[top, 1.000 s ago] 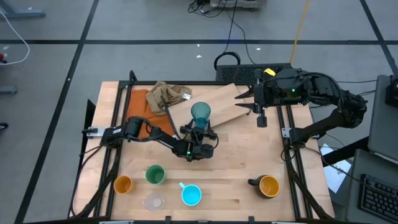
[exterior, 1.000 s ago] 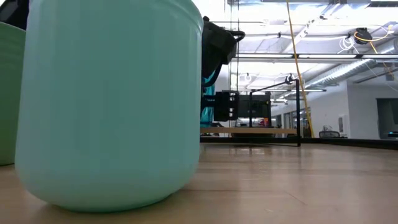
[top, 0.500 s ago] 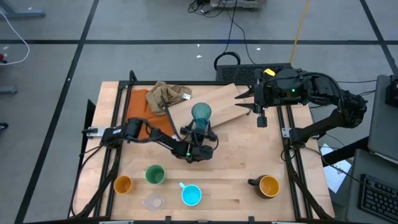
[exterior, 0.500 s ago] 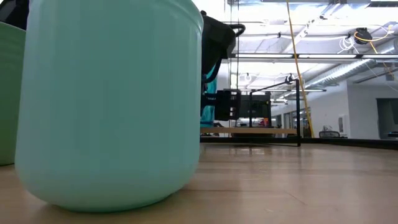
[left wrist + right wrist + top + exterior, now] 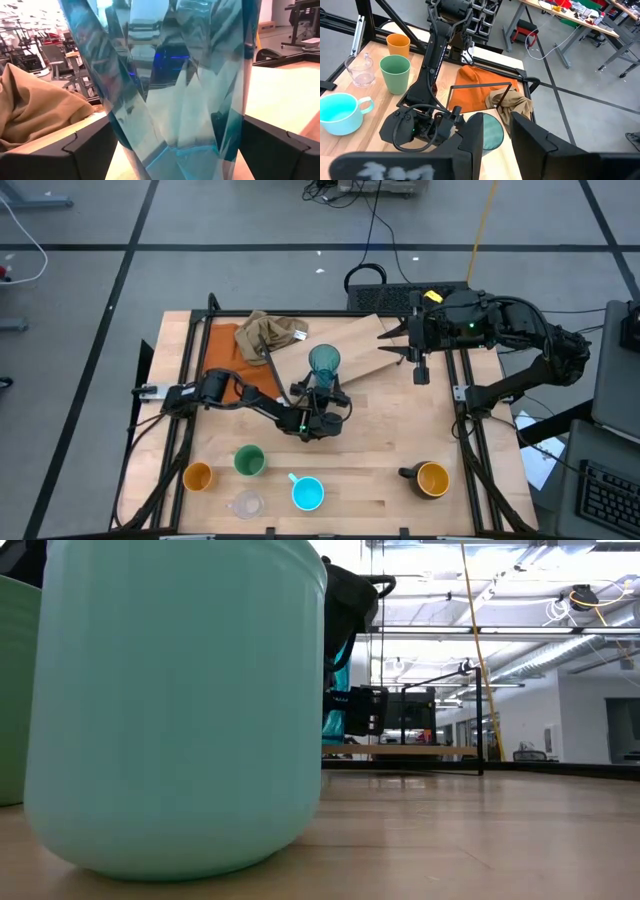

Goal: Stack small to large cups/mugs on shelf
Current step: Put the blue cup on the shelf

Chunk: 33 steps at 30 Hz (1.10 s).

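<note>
Mid-table, left hand [image 5: 322, 394] spread around teal tumbler [image 5: 323, 363], contact unclear; right hand [image 5: 393, 343] waiting above shelf [image 5: 360, 350], state untellable

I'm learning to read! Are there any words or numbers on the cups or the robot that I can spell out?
None can be read.
White marks on the right tool's own body: too blurred to read.
The teal tumbler, blue mug and shelf: no writing shows.
</note>
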Tool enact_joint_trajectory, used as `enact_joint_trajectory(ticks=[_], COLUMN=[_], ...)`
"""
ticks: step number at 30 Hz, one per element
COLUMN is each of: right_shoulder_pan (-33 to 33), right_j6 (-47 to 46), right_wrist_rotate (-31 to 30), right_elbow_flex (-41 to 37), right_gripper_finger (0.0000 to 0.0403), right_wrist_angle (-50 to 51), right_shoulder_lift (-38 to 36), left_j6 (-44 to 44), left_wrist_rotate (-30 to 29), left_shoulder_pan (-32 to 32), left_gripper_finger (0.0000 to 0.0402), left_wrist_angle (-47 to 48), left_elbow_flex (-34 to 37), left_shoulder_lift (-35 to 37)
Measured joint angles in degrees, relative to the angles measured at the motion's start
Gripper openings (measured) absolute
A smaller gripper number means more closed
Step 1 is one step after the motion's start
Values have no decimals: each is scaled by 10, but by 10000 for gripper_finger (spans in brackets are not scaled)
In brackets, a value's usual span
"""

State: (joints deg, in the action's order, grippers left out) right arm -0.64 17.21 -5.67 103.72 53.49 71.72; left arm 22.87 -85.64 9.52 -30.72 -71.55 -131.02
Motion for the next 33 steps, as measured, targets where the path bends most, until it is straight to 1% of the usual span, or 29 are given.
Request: enact_joint_trajectory(ticks=[9,13,20,22,24,27,33], right_shoulder_pan=[0,0,0,0,0,0,0], right_j6=[2,2,2,2,2,3,5], right_wrist_rotate=[0,0,0,0,0,0,0], right_elbow_flex=[0,0,0,0,0,0,0], right_gripper_finger=[86,86,86,86,86,86,86], right_wrist_angle=[0,0,0,0,0,0,1], right_shoulder_lift=[0,0,0,0,0,0,0], left_j6=[-3,-47,-41,-42,-61,-78,-94], left_wrist_rotate=[2,5,16,7,-6,-11,-19], left_shoulder_pan=[0,2,2,2,3,3,7], left_gripper_finger=[374,374,375,377,384,397,398], left_wrist_angle=[-15,-27,-42,-47,-60,-76,-93], left_elbow_flex=[0,0,0,0,0,0,0], left_shoulder_lift=[0,0,5,7,7,7,7])
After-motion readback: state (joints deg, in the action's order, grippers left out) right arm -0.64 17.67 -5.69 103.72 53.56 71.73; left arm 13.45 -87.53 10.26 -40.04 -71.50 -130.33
